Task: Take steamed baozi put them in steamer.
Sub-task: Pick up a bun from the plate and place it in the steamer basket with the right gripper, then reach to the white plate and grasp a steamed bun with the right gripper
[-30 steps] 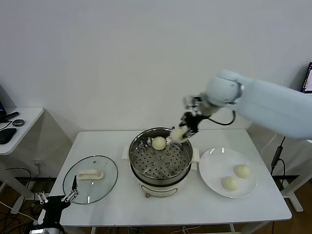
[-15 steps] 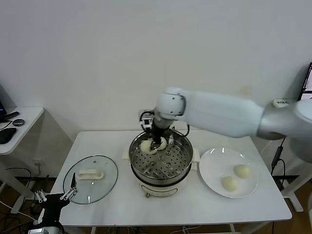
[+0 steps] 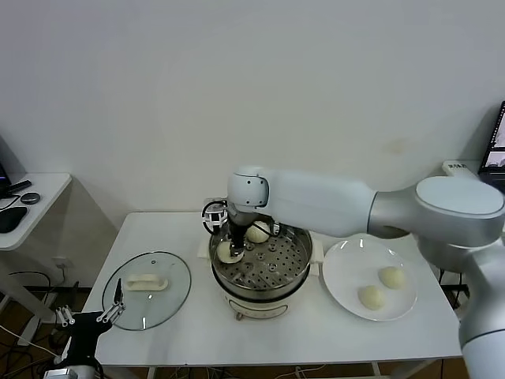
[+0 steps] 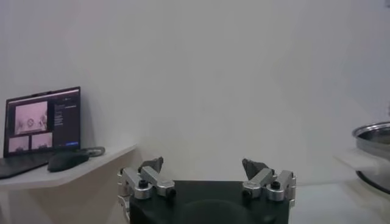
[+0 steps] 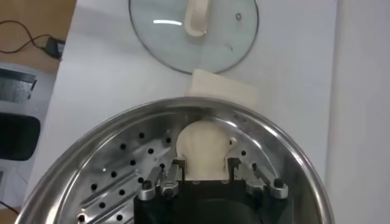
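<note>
The steamer stands mid-table, a shiny steel pot with a perforated tray on a white base. My right gripper reaches down into its left side and is shut on a cream baozi. In the right wrist view that baozi sits between the fingers of my right gripper, low over the tray near the steamer's wall. A second baozi lies at the back of the tray. Two more baozi lie on the white plate. My left gripper is parked high at the front left, open and empty.
The glass lid with a white handle lies on the table left of the steamer, and shows in the right wrist view. A side table with a laptop stands to the far left. The left wrist view shows the steamer's rim.
My right gripper carried the baozi from the steamer's right rim across the pot and lowered it to the left side of the tray. The left arm has not moved.
</note>
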